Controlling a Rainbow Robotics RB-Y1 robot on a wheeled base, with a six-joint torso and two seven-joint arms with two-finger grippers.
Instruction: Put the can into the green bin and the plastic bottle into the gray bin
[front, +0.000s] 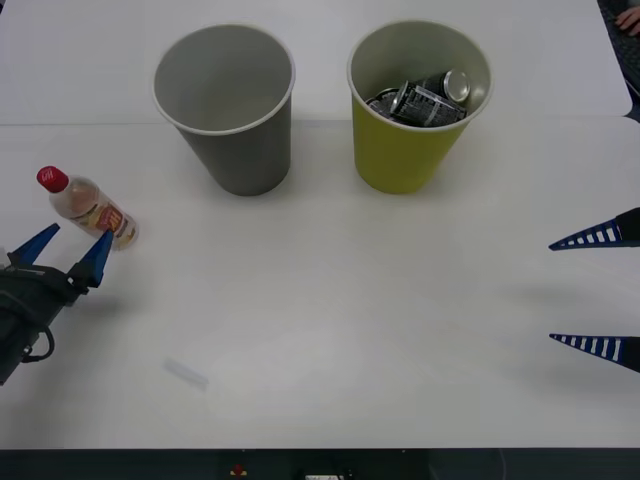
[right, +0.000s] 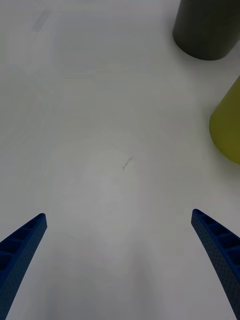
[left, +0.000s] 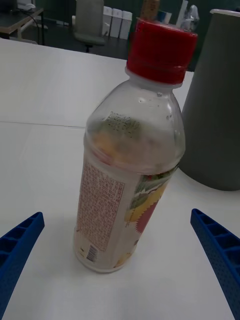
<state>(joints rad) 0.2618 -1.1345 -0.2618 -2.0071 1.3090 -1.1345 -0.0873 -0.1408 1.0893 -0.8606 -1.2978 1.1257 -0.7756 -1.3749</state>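
There, at the left side of the white counter (front: 330, 330), the plastic bottle (front: 90, 208) stood upright with its red cap (front: 51, 179) on, well apart from both bins and not yet in either. The left gripper (front: 68, 252) sat just in front of it with its blue fingers (front: 98, 256) spread wide, holding nothing; in the left wrist view the bottle rose between the two fingertips without touching either. The gray bin (front: 228, 105) stood upright toward the far side of the counter, nothing visible inside it, and the green bin (front: 415, 105) stood just beside it on the robot's right, the two apart. Several cans lay inside the green bin. The right gripper (front: 600, 292) hung over the right edge of the counter, its fingers likewise wide apart and holding nothing, well away from the bins. A faint smudge (front: 187, 373) marked the counter nearer the front
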